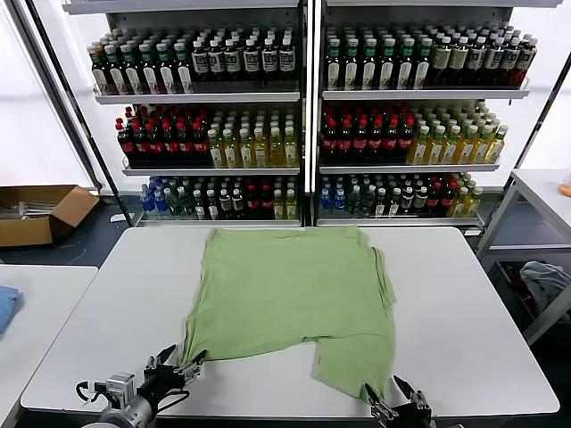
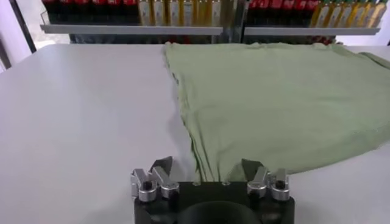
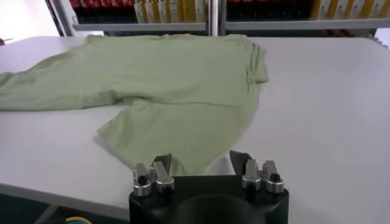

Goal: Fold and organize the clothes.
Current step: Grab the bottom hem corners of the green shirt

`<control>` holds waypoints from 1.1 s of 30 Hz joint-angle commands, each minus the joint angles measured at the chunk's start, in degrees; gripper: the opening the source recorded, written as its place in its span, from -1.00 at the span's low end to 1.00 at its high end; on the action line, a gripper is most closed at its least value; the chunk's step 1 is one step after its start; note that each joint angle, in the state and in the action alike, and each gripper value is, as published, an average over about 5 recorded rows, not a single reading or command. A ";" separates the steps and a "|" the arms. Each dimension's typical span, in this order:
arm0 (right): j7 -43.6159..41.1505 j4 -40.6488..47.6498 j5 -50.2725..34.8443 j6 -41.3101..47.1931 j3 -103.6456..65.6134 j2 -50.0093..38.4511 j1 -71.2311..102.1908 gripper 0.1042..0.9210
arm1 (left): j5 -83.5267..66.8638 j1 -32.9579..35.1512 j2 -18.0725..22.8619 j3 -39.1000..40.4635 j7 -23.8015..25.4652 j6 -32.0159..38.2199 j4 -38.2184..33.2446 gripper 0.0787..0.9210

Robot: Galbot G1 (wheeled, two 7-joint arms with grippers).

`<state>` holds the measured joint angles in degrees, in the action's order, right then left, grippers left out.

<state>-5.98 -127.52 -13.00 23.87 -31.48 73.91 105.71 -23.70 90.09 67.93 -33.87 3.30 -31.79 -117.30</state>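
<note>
The light green shirt (image 1: 290,299) lies spread on the white table (image 1: 464,303), plain side up, with no collar or graphic showing. Its near edge has a notch between two hanging corners. My left gripper (image 1: 176,359) is open at the shirt's near-left corner; in the left wrist view (image 2: 207,169) the cloth edge (image 2: 201,164) lies between the fingers. My right gripper (image 1: 391,390) is open at the shirt's near-right corner; in the right wrist view (image 3: 200,159) the cloth tip (image 3: 189,159) reaches between the fingers.
Shelves of bottles (image 1: 303,116) stand behind the table. A second table (image 1: 36,312) with a blue cloth (image 1: 5,305) is at the left. A cardboard box (image 1: 40,212) sits on the floor at the left. A white rack (image 1: 535,214) stands at the right.
</note>
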 commanded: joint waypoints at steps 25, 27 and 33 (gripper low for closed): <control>-18.04 5.57 -15.10 -25.86 -1.74 -1.87 -1.51 -1.00 | -0.99 2.07 0.09 -0.80 -0.12 0.30 -3.90 -0.98; -19.75 5.87 -15.87 -27.64 -1.81 -2.21 -0.74 -1.00 | -1.05 2.79 0.32 -1.42 -0.11 0.52 -5.30 -0.98; -22.64 5.12 -18.02 -31.09 -2.89 -1.05 3.57 -1.00 | -1.16 6.06 1.43 -3.44 -0.47 0.84 -10.16 -0.98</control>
<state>-25.93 -122.52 -28.90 -3.55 -34.57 73.16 108.62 -24.83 94.63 69.36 -36.44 2.82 -31.16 -124.09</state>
